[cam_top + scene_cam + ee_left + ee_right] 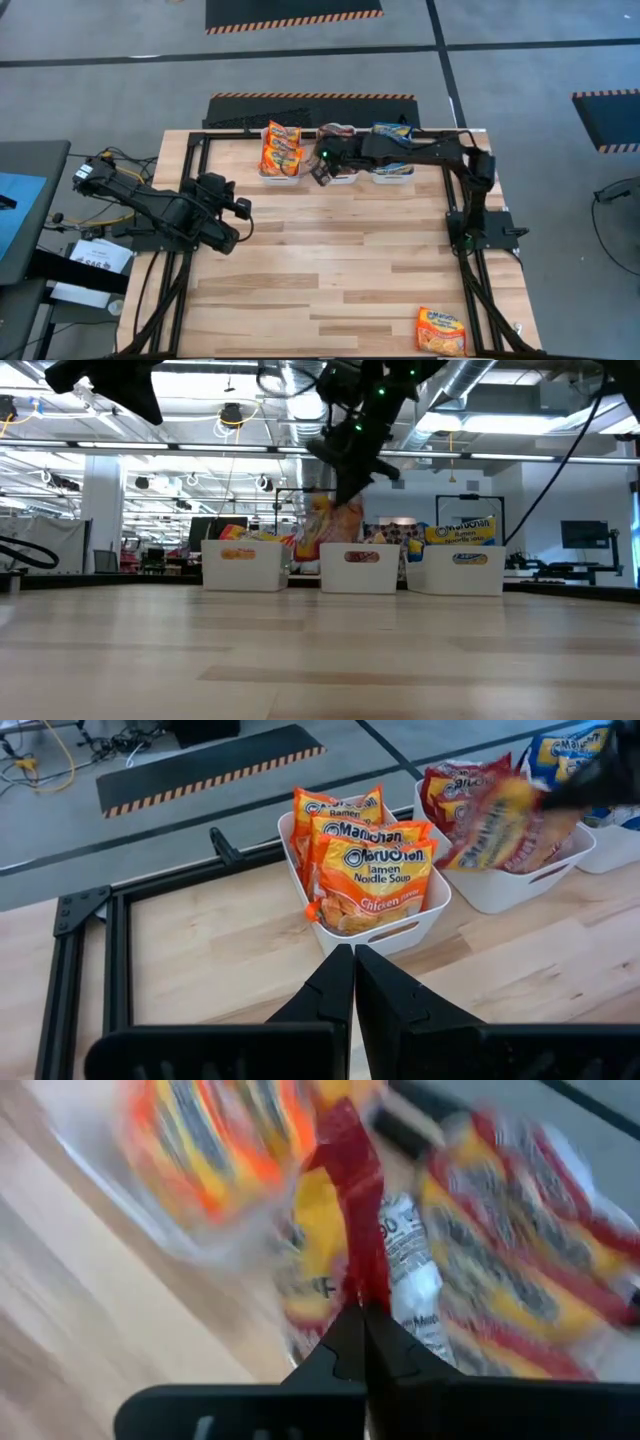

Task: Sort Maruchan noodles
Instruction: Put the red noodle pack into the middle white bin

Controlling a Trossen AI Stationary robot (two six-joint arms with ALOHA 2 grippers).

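Observation:
My right gripper hangs near the middle white bin at the table's far edge, shut on a dark red Maruchan noodle packet. That bin holds more red packets. The left bin holds orange packets standing on edge, and the right bin holds blue ones. One orange packet lies flat at the table's near right corner. My left gripper is shut, empty, and waits over the table's left part. My right gripper pinches the red packet by a narrow crimped edge between its two fingers. It comes from above, pointing down. The packet hangs below the fingers mostly over the gap between the left and middle bins, its lower end about level with the bins' rims.
The three bins stand side by side along the far edge, inside a black metal frame that rims the table. The bare wood stretches between the bins and the near edge. The right arm's base stands at the right side.

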